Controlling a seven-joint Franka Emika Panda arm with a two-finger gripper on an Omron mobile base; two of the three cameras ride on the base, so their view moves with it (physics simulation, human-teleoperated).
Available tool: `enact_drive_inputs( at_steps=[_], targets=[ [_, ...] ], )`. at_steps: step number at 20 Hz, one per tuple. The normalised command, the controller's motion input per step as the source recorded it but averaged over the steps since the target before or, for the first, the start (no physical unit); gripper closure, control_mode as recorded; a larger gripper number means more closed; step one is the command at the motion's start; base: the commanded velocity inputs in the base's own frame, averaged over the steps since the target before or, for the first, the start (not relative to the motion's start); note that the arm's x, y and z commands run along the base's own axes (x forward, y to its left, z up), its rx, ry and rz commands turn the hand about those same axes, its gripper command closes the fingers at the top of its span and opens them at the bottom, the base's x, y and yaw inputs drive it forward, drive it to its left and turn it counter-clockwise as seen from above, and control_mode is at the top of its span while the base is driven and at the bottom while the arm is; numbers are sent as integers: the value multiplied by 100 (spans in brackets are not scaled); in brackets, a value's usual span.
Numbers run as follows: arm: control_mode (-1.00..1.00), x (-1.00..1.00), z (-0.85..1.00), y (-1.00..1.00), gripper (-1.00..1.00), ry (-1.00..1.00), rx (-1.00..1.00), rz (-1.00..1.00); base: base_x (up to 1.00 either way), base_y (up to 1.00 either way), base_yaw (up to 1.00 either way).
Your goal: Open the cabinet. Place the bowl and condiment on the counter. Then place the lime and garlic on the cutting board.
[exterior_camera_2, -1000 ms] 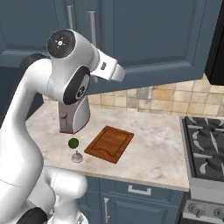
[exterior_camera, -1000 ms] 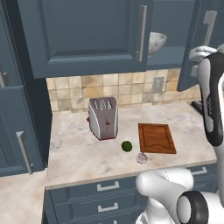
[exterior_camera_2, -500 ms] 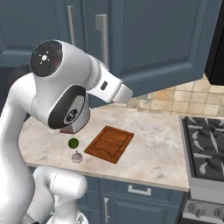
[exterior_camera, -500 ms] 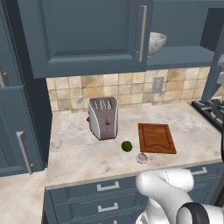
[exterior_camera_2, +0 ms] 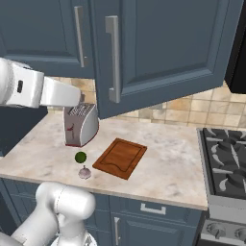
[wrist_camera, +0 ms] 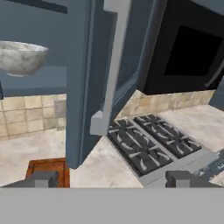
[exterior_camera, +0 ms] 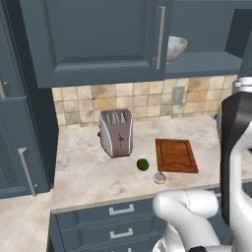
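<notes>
Above pincer [wrist_camera: 111, 178]: cabinet [wrist_camera: 83, 83] door handle, untouched.

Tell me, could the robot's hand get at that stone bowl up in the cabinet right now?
Probably yes. The cabinet door on that side is swung open, and in the hand view the bowl sits in plain sight on its shelf. The gripper, fingers apart, is beside the door's edge and would have to pass around it.
</notes>
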Motion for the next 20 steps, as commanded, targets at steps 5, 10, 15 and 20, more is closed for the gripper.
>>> enact_drive_inputs(
  at_steps=[5, 10, 15, 20],
  targets=[
    [-100, 59, -4, 87, -100, 24, -48, -5, 0, 0, 0],
    [-100, 100, -23, 12, -100, 6, -47, 0, 0, 0, 0],
    [-100, 100, -27, -44, -100, 4, -25, -3, 0, 0, 0],
    [-100, 26, -10, -100, -100, 13, 8, -19, 0, 0, 0]
  ],
)
